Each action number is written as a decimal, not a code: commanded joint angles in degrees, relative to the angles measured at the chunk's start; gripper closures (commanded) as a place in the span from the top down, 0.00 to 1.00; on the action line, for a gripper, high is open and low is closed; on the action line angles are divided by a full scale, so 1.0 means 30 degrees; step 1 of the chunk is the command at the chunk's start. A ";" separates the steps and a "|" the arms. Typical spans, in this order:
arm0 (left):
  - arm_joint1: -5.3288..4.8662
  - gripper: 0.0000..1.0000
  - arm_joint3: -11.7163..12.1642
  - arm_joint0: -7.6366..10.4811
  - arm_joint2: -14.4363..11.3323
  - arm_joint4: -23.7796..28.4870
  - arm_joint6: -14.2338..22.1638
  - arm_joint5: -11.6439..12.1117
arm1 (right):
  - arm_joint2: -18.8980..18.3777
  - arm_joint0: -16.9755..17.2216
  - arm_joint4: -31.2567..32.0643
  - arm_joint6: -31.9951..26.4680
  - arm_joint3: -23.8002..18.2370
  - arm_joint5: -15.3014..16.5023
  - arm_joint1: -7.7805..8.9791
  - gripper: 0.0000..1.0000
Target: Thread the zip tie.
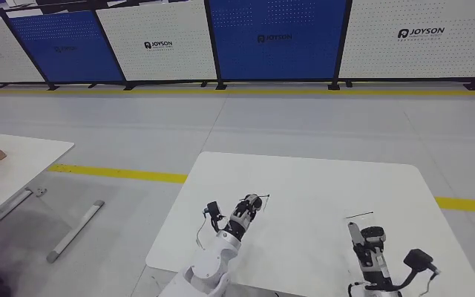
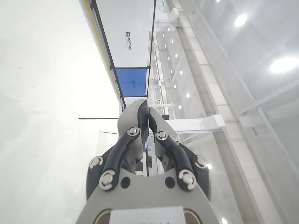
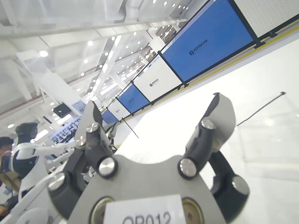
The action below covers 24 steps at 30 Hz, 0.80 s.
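Evidently the pickup came first: the left gripper [image 2: 146, 108] was pinched tight on a black zip tie [image 2: 98, 118], whose free end stuck out to one side above the white table [image 1: 312, 185]; the right gripper [image 3: 154, 100] stood spread wide and empty, near a second zip tie [image 3: 259, 109] lying flat on the table. To do this well, I judged, the right should nip that strap just behind its head [image 3: 282, 93] (leaving the slot clear), lift it level, and meet the held end squarely; thin plastic slips easily. Partition panels [image 1: 276, 37] bore a logo beside a word; a white label [image 3: 144, 211] on the right wrist showed cut-off characters.
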<state>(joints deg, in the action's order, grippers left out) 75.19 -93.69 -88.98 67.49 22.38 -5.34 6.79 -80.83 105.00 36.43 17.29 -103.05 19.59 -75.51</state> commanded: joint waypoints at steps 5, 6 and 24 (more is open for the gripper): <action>-0.0005 0.00 0.1177 0.0071 0.0719 0.1072 0.0029 0.0309 | -0.1280 0.1052 -0.2885 0.0655 -0.1054 -0.0038 0.0131 1.00; -0.0003 0.00 0.1285 0.0109 0.0734 0.1107 0.0093 0.0283 | -0.1381 0.1186 -0.3335 0.0680 -0.1240 -0.0038 0.0164 1.00; -0.0022 0.00 0.1427 0.0150 0.0682 0.0921 0.0417 0.0070 | -0.1530 0.1385 -0.3890 0.0795 -0.1486 -0.0038 0.0215 1.00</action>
<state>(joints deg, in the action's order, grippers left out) 75.12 -89.41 -88.53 69.53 25.14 -4.10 7.00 -85.42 109.15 24.76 19.67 -107.50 19.48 -74.87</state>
